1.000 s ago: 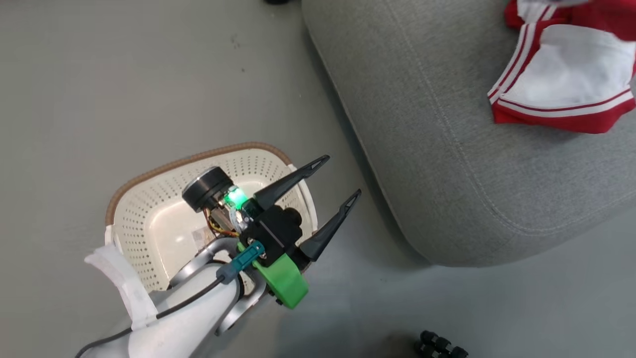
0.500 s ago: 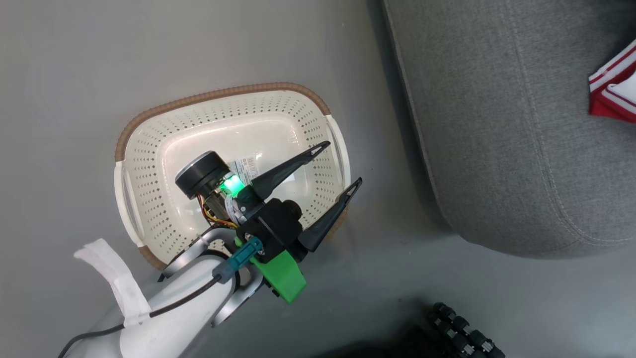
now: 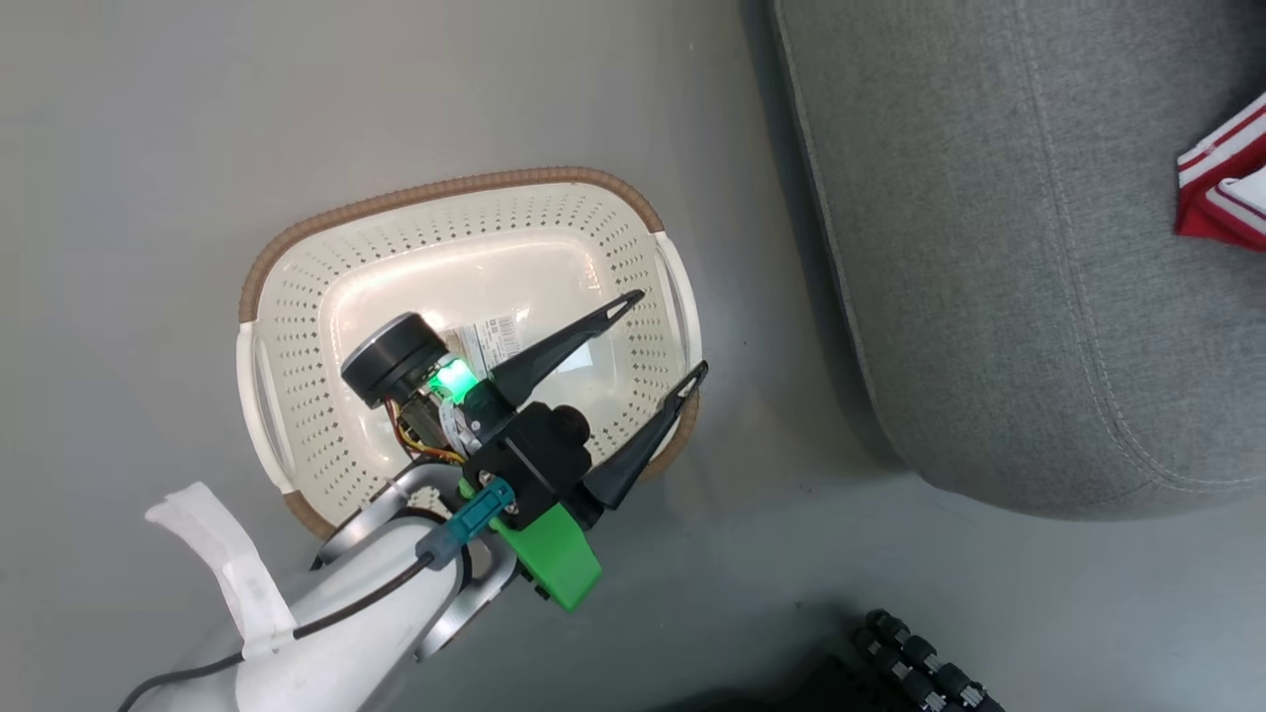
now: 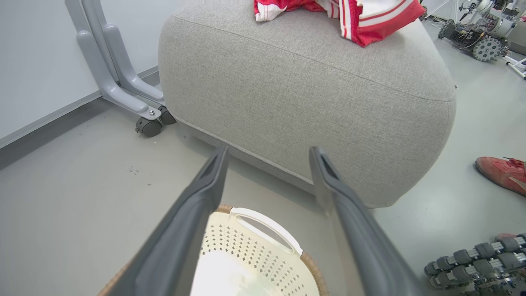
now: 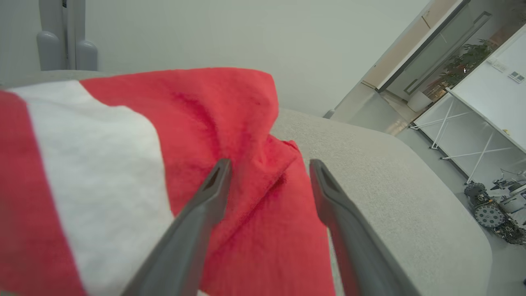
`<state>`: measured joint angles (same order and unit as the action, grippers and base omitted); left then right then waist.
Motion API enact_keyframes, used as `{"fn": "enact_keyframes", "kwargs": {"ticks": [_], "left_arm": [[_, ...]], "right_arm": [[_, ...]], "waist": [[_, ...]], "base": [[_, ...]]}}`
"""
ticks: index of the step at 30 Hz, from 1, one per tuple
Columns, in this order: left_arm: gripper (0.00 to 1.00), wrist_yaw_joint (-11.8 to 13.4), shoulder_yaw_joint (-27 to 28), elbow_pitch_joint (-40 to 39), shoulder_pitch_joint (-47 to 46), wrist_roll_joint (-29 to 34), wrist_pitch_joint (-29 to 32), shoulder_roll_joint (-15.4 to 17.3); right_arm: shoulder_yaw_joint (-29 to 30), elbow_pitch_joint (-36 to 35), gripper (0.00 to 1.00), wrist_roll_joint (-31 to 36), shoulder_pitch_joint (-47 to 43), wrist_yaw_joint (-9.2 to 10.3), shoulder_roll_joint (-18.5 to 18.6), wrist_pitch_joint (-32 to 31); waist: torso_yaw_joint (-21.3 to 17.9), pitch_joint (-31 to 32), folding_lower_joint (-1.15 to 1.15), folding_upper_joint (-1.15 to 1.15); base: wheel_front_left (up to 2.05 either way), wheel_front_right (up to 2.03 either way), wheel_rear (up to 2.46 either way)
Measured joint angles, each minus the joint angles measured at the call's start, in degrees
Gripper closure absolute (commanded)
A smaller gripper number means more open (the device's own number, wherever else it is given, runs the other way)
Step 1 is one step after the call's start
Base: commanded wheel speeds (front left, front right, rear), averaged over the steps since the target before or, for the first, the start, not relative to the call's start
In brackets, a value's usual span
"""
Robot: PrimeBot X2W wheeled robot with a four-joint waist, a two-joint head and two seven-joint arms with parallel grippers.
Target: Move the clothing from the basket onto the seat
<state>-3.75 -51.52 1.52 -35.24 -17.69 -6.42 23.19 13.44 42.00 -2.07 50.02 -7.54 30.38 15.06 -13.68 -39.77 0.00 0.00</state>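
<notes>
Left claw [image 3: 671, 330] spread above cream perforated basket [image 3: 445, 188]; right claw [image 5: 270, 162] spread; my retreat may snag red-white clothing [image 5: 205, 107] off grey fabric seat [image 5: 370, 172].

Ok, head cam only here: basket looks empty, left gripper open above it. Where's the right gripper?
Observer: The right gripper is open, pointing at the red and white clothing lying on the seat.
Operator: Both pieces up there?
Observer: The left wrist view shows the clothing bunched along the seat's top edge. I can't split it into two pieces.
Operator: Anything on the floor over there?
Observer: A red shoe on the floor, just past the seat's corner.
</notes>
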Motion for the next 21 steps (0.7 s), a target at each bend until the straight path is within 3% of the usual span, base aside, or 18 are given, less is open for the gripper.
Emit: {"fn": "enact_keyframes", "kwargs": {"ticks": [11, 18, 21], "left_arm": [[0.00, 1.83, 0.54, 4.04, 5.30, -4.83, -4.83, -3.86], [0.00, 5.00, 4.15, 9.36, 10.73, -9.18, -7.87, -6.91], [0.00, 6.82, 7.40, 12.02, 13.15, -11.01, -8.35, -8.79]], "right_arm": [[8.14, -7.22, 0.00, 6.95, -11.73, 0.01, -4.93, 0.00], [7.62, -14.43, 0.00, 3.89, -23.20, 0.01, -13.07, 0.00], [4.42, -16.25, 0.00, 2.59, -28.19, 0.01, -16.70, 0.00]], "waist": [[-0.24, 9.05, 0.00, 0.00], [1.23, 16.30, -0.01, 0.00], [2.43, 19.32, -0.01, 0.00]], "base": [[0.00, 0.00, 0.00], [0.00, 0.00, 0.00], [0.00, 0.00, 0.00]]}}
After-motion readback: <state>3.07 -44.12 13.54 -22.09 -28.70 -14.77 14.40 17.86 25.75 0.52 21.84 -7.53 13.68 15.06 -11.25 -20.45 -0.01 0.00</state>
